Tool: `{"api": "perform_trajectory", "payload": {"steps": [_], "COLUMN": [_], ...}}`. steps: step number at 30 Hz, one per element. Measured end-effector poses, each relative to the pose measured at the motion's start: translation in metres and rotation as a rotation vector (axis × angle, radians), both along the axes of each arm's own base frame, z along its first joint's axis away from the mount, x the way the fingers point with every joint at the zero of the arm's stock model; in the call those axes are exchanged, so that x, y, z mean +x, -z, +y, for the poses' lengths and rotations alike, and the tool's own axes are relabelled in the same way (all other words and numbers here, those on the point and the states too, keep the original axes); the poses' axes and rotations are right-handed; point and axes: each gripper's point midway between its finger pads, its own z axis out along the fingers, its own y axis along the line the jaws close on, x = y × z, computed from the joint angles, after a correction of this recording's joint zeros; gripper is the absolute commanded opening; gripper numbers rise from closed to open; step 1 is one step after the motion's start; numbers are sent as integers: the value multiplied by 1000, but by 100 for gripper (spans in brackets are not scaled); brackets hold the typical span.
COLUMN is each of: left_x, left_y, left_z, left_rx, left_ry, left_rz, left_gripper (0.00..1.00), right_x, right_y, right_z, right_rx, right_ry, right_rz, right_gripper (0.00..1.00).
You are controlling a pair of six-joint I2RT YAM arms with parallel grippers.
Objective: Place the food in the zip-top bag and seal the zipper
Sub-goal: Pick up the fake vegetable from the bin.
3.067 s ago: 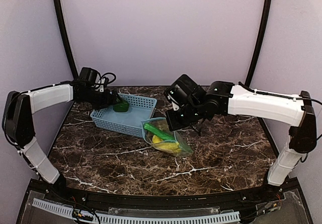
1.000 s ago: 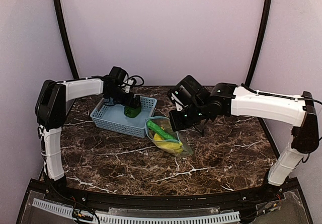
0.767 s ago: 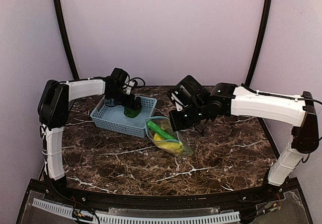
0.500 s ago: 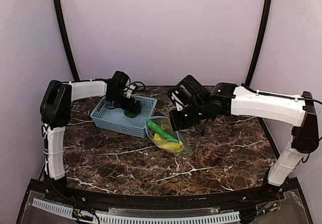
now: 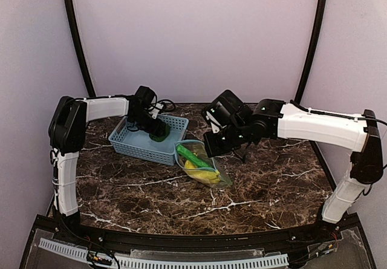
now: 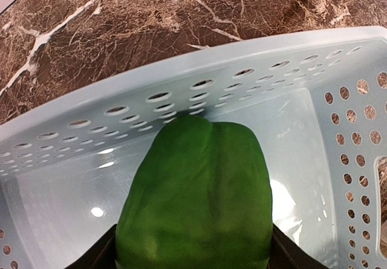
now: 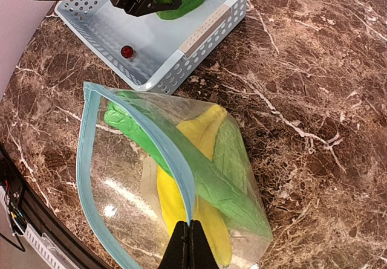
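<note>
Left jaws straddle the pepper in the basket, touching its sides; whether they grip it I cannot tell. Right jaws are pinched closed on the zipper of the open bag, mid-bench, at the basket's 4 o'clock. Banana and cucumbers lie inside.

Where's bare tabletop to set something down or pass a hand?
Free: the dark marble table from the clear zip-top bag to the near edge, and right of the bag. Crowded: back centre, where the light-blue slotted plastic basket, the bag, left gripper and right gripper bunch up.
</note>
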Motion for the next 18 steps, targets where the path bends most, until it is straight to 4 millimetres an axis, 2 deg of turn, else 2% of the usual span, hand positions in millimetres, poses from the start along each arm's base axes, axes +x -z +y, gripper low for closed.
{"api": "perform_trajectory", "payload": {"steps": [13,15,18], "left_x": [-2,-7,-18], "left_y": [-3,-10,-36], "left_z": [1,4,10], "left_rx": [4,-2,-29], "left_ry": [-4,-9,-25], "left_rz": [-21,-34,-84], "left_gripper": [54,53,53], "right_x": [0,0,0], "right_y": [0,0,0], "right_z": [0,0,0], "right_rx": [2,2,3], "right_ry": [0,0,1], "right_rz": [-1,-1,-1], "right_gripper": [0,0,0]}}
